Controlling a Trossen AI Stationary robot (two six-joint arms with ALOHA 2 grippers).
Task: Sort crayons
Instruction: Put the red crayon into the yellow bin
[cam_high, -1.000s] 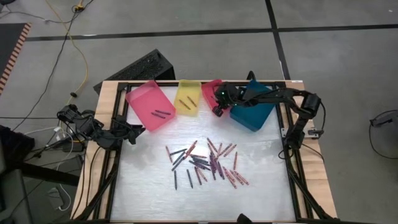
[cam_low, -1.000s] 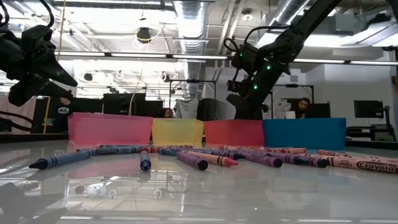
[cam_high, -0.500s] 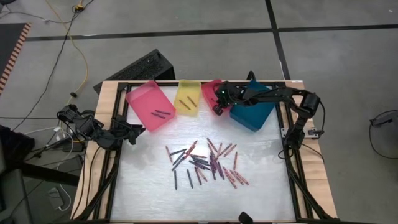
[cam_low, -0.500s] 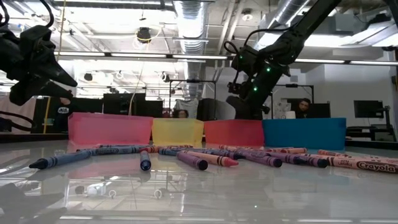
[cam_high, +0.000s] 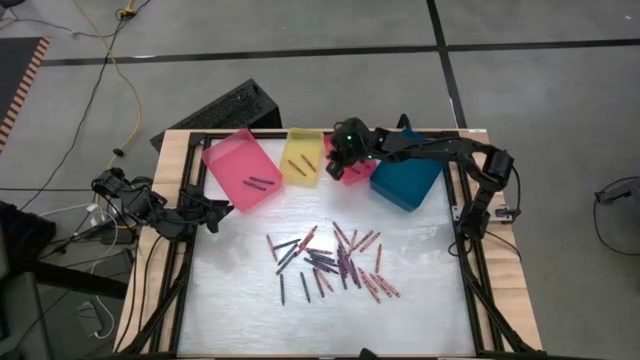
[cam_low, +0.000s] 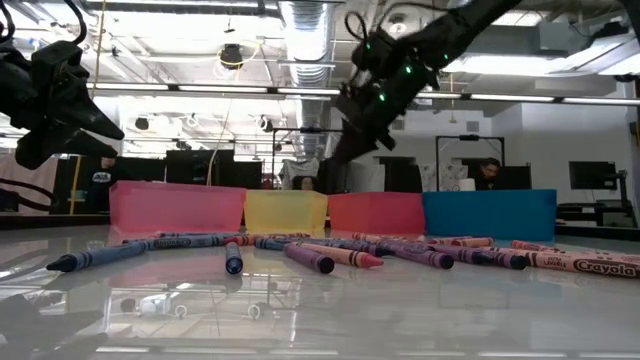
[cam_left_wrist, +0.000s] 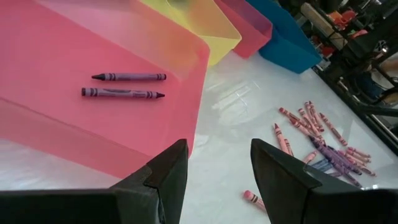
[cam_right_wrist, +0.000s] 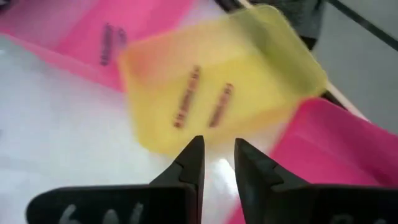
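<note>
Several crayons (cam_high: 330, 262) in red, pink, purple and dark blue lie loose on the white table top; they also show in the low view (cam_low: 330, 258). Two crayons lie in the pink tray (cam_high: 240, 170), as the left wrist view shows (cam_left_wrist: 123, 85). Two lie in the yellow tray (cam_right_wrist: 205, 99). My right gripper (cam_high: 344, 152) hangs above the gap between the yellow tray and the red tray (cam_high: 352, 170). Its fingers are slightly apart and empty (cam_right_wrist: 217, 149). My left gripper (cam_left_wrist: 217, 168) is open and empty at the table's left edge, beside the pink tray.
Four trays stand in a row along the far edge: pink, yellow (cam_high: 301, 157), red and blue (cam_high: 405, 175). Bare table lies between the trays and the crayon pile, and near the front edge. A black frame rims the table (cam_high: 470, 250).
My right gripper has risen and gone from over the red tray toward the table's far left, ending above the red tray's edge by the yellow tray. It has turned toward the yellow tray. My left arm has kept still.
</note>
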